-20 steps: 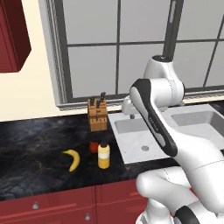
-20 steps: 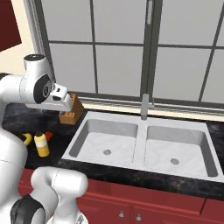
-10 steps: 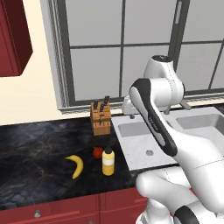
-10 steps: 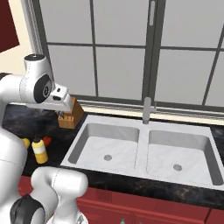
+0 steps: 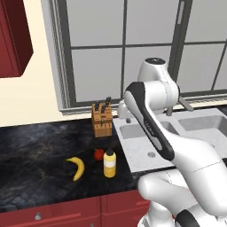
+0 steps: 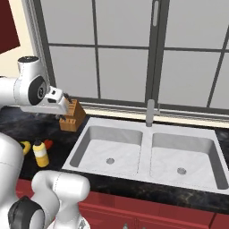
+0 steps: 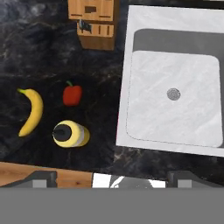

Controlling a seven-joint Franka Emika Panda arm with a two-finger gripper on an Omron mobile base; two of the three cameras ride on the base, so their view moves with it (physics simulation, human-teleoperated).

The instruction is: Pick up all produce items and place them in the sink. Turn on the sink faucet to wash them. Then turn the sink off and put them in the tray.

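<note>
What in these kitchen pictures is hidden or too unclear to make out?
- Faucet: left base view, mostly behind the arm.
- Banana: right base view, largely behind the robot's body.
- Red fruit: hand view, too small to name its kind.
- Right basin: left base view, cut by the edge.

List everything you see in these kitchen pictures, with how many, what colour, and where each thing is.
banana: one, yellow, lying on the black counter left of the sink
red fruit: one, red with a dark stem, on the counter between the banana and the sink
squeeze bottle: one, yellow, upright on the counter close to the red fruit
knife block: one, wooden with dark handles, at the back of the counter by the sink's left corner
sink: one, light grey, two basins with round drains, set in the counter
faucet: one, grey, behind the divider between the basins
counter: one, black marbled
window: one, grey frame, behind the sink
cabinets: dark red, under the counter
gripper: one, jaws open, held above the counter near the knife block
</note>
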